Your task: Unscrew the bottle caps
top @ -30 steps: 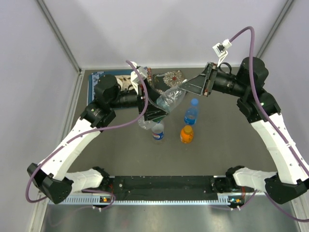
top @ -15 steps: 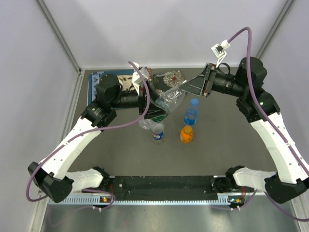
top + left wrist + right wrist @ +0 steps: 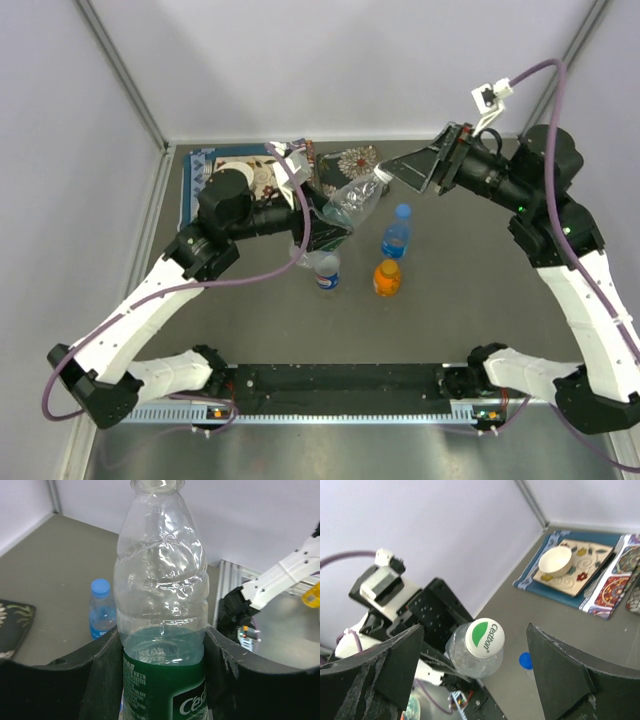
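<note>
**A:** Entry one, the green-label bottle?

**B:** Green-label bottle (image 3: pixel 352 203): lifted off the desk (image 3: pixel 450 300) and tilted. Its body is pinched in the left pincer (image 3: pixel 328 222). Its cap (image 3: pixel 481 637), white with a green mark, sits on the neck. The right pincer (image 3: pixel 390 172) is spread, with one finger on either side of that cap and neither touching it.

**A:** Listed as unscrewed?

**B:** No. The cap is in place. Whether it has been loosened cannot be told.

**A:** Remaining stock?

**B:** Three items, upright on the desk, near one another and close to the held bottle.
- Blue-tinted bottle (image 3: pixel 397 232): capped.
- Orange bottle (image 3: pixel 387 277): capped.
- Blue-red-label bottle (image 3: pixel 327 271): capped.

**A:** Tally?

**B:** Caps off: none seen. Caps left: four. In my judgement the task is at an early stage, with the first bottle in hand. The next move likely calls for the right pincer to close on the cap and turn it while the left holds the body firm.
</note>
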You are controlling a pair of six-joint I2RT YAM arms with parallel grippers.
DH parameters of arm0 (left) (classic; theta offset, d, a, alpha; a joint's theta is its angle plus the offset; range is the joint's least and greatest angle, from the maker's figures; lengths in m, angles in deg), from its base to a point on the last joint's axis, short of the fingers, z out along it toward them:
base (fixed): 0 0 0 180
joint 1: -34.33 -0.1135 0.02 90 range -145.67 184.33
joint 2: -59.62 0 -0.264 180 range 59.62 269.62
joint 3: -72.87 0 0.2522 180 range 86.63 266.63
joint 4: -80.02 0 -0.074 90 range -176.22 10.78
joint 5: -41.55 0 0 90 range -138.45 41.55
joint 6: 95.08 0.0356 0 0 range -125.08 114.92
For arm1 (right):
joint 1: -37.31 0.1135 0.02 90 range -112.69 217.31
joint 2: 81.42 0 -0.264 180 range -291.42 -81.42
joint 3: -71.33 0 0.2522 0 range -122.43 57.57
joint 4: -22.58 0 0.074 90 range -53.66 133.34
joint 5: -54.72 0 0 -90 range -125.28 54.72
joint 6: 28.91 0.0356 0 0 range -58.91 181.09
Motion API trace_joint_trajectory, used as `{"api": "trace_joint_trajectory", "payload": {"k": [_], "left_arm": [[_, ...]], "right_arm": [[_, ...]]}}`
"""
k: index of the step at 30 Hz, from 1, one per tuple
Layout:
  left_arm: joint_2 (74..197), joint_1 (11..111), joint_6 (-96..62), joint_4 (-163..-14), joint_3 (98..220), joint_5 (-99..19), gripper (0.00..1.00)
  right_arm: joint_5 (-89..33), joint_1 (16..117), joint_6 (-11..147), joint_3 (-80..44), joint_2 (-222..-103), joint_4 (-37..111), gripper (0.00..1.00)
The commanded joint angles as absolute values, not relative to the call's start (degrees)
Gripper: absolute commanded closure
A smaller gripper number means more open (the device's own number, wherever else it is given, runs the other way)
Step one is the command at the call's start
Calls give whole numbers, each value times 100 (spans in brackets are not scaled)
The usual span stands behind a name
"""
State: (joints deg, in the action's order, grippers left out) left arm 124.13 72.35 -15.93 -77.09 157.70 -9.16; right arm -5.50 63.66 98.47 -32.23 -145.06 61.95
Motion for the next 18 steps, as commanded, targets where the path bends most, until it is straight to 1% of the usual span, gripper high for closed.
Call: {"api": "trace_joint_trajectory", "payload": {"k": [1,2,4,5,7,8,12,14,18], "left_arm": [[11983,7677,-939,-7918,15598,-2426,56],[11956,7913,-860,-7953,15563,-2959,56],[11886,8265,-641,-8058,15457,-3489,58],[11877,8380,-579,-8103,15422,-4057,59],[11860,8687,-387,-8217,15334,-4544,60],[11868,8767,-333,-8252,15308,-4999,60],[11912,9093,-174,-8367,15264,-5660,62],[11947,9189,-156,-8384,15264,-5811,63],[11956,9269,-113,-8454,15220,-5970,64]], "right_arm": [[-1618,6525,9774,-3498,-14172,6174,16],[-1716,6552,9826,-3480,-14163,6183,16],[-1901,6604,9888,-3471,-14163,6183,19],[-1954,6613,9940,-3471,-14180,6192,20],[-2094,6692,9967,-3489,-14242,6201,21],[-2139,6719,9993,-3515,-14268,6209,22],[-2165,6754,10064,-3533,-14400,6218,26],[-2165,6798,10073,-3507,-14462,6218,29],[-2183,6833,10064,-3445,-14541,6218,32]]}}
